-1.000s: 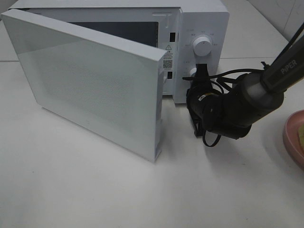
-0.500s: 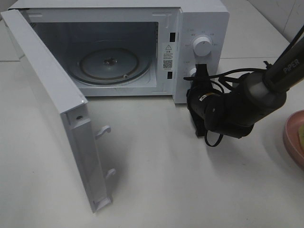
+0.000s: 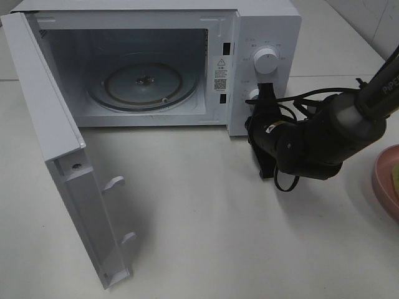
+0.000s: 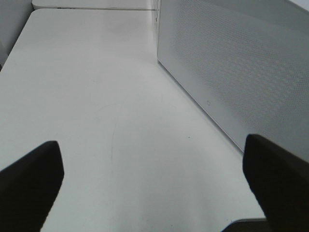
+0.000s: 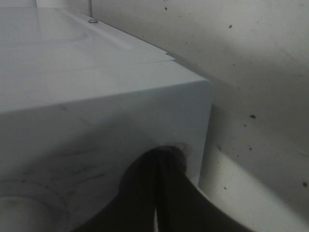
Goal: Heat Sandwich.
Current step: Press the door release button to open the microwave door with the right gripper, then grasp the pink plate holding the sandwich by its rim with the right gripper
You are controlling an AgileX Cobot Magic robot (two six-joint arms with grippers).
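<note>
From the high camera, a boxy white microwave oven stands on the white table with its door swung wide open, showing a round glass turntable inside. The black right gripper reaches to the control panel, its tips just beside the lower round white knob. At the right edge sits a round pink plate; only a yellowish sliver of the sandwich shows on it, well apart from the oven. In the left wrist view, the left gripper hangs spread wide and empty above the table, near the door's perforated face. In the right wrist view, the right gripper's fingers are pressed together, tips meeting the oven's white front.
</note>
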